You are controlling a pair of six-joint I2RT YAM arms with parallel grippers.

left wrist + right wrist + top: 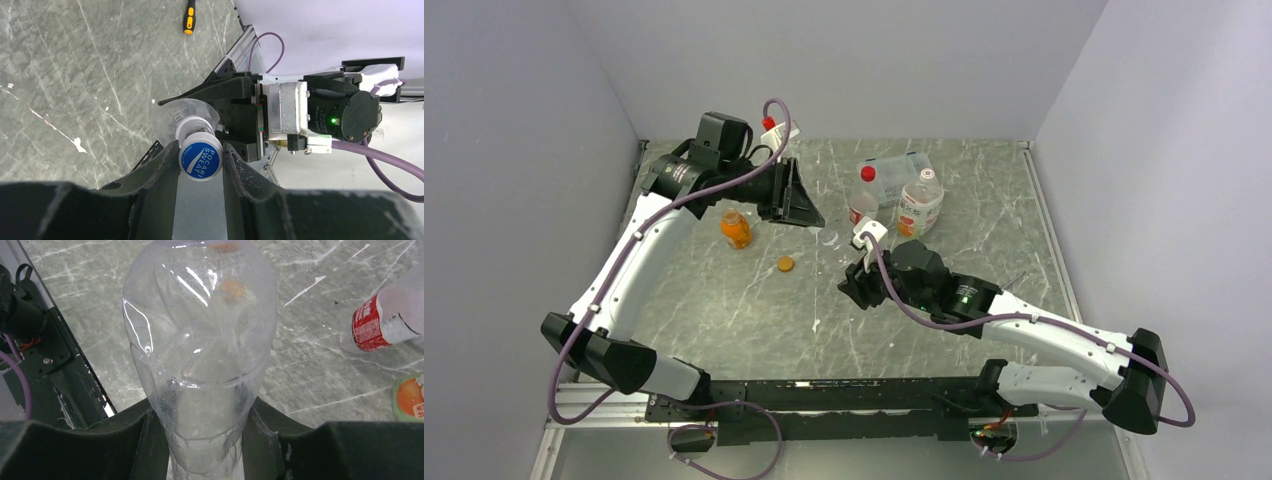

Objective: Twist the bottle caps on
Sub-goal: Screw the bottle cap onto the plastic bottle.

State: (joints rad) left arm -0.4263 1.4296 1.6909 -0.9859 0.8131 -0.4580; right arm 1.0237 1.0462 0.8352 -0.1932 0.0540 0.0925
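Left wrist view has the left gripper (200,151) clamped on the rim of the blue cap (200,160), one finger on each side, its printed top facing the camera; the cap sits at the mouth of the clear bottle (200,340), the neck ring showing just behind it; whether the thread has caught I cannot tell.

Right wrist view shows the right gripper (202,412) closed on the bottle's lower body, the wide shoulder pointing away from it toward the other arm; so the bottle is held tilted between the two grippers, cap end higher, over the middle of the table (724,320), somewhat nearer the far edge than the near one.

By its look the bottle is empty and thin-walled: light, soft, glossy, already creased; it will likely dent and twist under a hard squeeze, so a grip low on the body, firm but not crushing, seems right; the cap is small and stiff and can take the turning force at its rim.

An orange cap (785,264) lies loose on the table toward the left edge, near a squat orange bottle (736,230).
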